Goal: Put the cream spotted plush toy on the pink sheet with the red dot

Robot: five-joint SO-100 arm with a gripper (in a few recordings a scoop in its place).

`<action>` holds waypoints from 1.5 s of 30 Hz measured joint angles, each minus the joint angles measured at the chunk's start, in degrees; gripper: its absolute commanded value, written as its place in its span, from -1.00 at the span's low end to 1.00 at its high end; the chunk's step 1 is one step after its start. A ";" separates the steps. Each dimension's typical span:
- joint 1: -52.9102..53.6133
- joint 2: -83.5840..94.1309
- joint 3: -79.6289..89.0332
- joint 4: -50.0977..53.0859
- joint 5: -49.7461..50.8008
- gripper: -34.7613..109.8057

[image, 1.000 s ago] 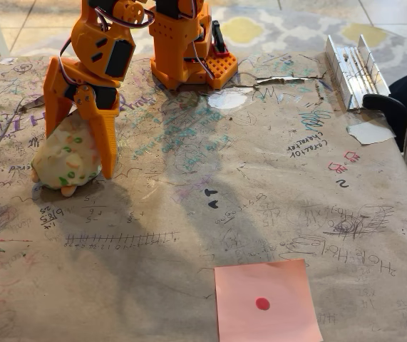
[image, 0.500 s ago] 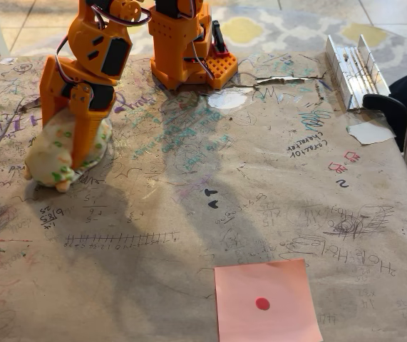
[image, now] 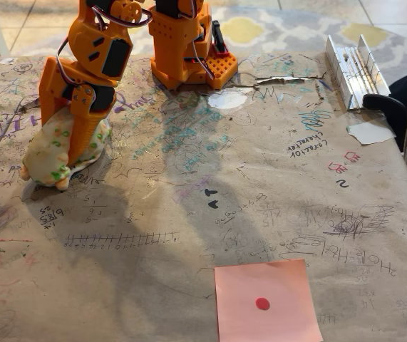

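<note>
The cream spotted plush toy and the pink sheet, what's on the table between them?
In the fixed view, only scribbled brown table paper lies between the cream spotted plush toy and the pink sheet; no objects.

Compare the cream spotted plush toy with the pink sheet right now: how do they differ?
The cream spotted plush toy is rounded and bulky with green and orange spots; the pink sheet is flat, square and plain apart from one red dot. The toy sits at far left, squeezed in the orange gripper; the sheet lies untouched at the near edge, right of centre. Both are on the scribbled brown paper table cover.
</note>
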 measured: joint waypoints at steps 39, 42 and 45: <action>-43.59 32.34 -76.64 75.94 57.48 -0.40; -46.23 39.73 -82.09 80.42 58.18 -0.39; -47.11 46.58 -82.79 81.04 57.92 -0.39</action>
